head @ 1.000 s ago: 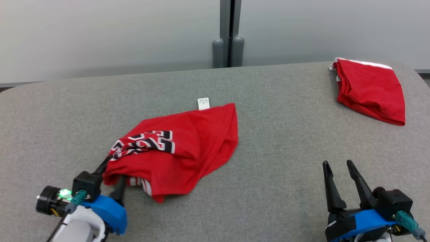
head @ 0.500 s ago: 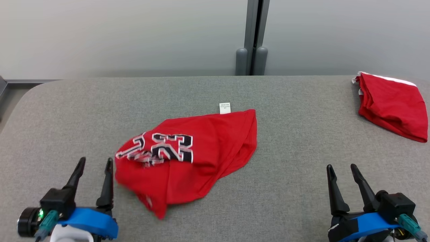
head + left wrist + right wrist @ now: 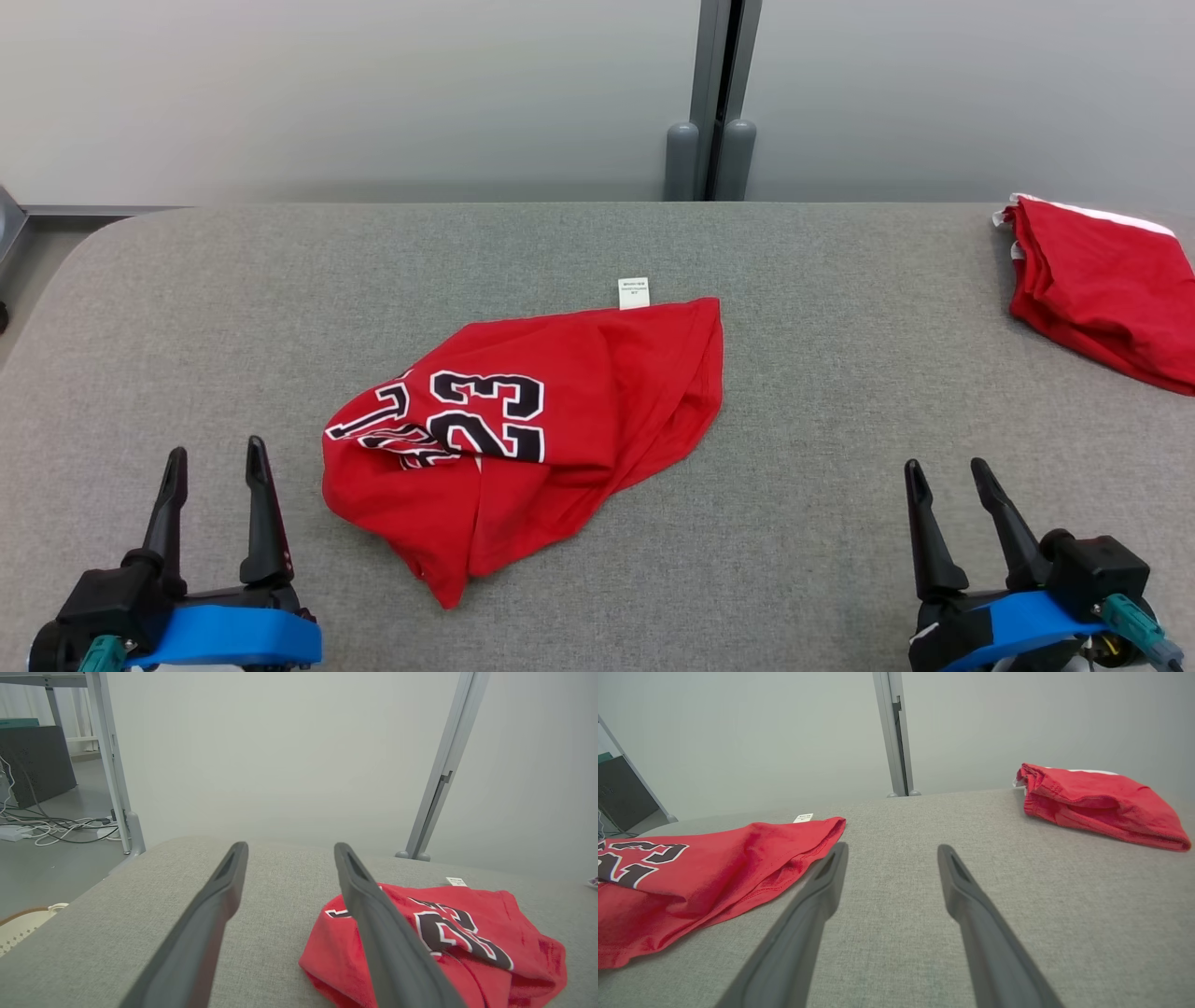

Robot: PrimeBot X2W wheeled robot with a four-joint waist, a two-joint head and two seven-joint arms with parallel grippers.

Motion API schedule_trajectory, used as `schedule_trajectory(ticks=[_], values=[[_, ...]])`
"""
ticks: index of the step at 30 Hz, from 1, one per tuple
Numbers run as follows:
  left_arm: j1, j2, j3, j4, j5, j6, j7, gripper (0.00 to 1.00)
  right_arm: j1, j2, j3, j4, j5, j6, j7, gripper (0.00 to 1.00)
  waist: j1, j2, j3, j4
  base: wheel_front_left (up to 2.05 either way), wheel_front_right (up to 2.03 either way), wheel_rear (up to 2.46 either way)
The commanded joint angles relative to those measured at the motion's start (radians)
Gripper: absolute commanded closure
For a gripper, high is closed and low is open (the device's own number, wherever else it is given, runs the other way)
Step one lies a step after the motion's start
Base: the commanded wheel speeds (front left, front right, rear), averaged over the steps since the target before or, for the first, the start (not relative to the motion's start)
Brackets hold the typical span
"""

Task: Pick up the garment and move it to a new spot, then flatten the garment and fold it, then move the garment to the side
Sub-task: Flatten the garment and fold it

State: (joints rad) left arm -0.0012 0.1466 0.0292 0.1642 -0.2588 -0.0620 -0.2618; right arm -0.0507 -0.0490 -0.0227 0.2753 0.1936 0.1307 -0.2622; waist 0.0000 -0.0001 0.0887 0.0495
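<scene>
2 garments: jersey (image 3: 579, 392), folded pile (image 3: 1102, 299). 2 grippers: left gripper (image 3: 215, 448), right gripper (image 3: 945, 464). 1 tag (image 3: 633, 292).

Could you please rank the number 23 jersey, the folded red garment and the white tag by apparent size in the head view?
1. number 23 jersey, largest.
2. folded red garment, though it lies farther back and the picture's right edge crops it.
3. white tag, by far the smallest.
</scene>
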Motion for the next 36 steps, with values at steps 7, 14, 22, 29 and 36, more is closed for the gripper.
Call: schedule_trajectory(ticks=[7, 14, 22, 29, 36], values=[[0.007, -0.064, 0.076, -0.007, 0.088, -0.043, -0.004, 0.00, -0.019, -0.003, 0.027, 0.025, 0.018, 0.000, -0.004, 0.00, 0.0000, 0.0001, 0.001, -0.001, 0.00, 0.00, 0.00], [-0.022, -0.085, 0.097, 0.004, 0.130, -0.061, -0.004, 0.00, -0.101, -0.003, 0.095, 0.083, 0.011, 0.000, -0.004, 0.00, 0.0000, 0.0001, 0.023, 0.026, 0.00, 0.00, 0.00], [-0.061, -0.095, 0.092, -0.001, 0.135, -0.068, -0.004, 0.00, -0.369, -0.003, 0.206, 0.270, -0.027, 0.000, -0.003, 0.00, 0.0000, 0.0001, 0.078, 0.080, 0.00, 0.00, 0.00], [-0.096, -0.097, 0.070, -0.002, 0.114, -0.070, -0.004, 0.00, -0.593, -0.003, 0.222, 0.567, -0.058, 0.000, 0.005, 0.00, 0.0000, 0.0001, 0.131, 0.129, 0.00, 0.00, 0.00], [-0.108, -0.097, 0.053, 0.009, 0.087, -0.065, -0.004, 0.00, -0.700, -0.003, 0.184, 0.808, -0.118, 0.000, 0.044, 0.00, 0.0000, 0.0001, 0.152, 0.152, 0.00, 0.00, 0.00]])
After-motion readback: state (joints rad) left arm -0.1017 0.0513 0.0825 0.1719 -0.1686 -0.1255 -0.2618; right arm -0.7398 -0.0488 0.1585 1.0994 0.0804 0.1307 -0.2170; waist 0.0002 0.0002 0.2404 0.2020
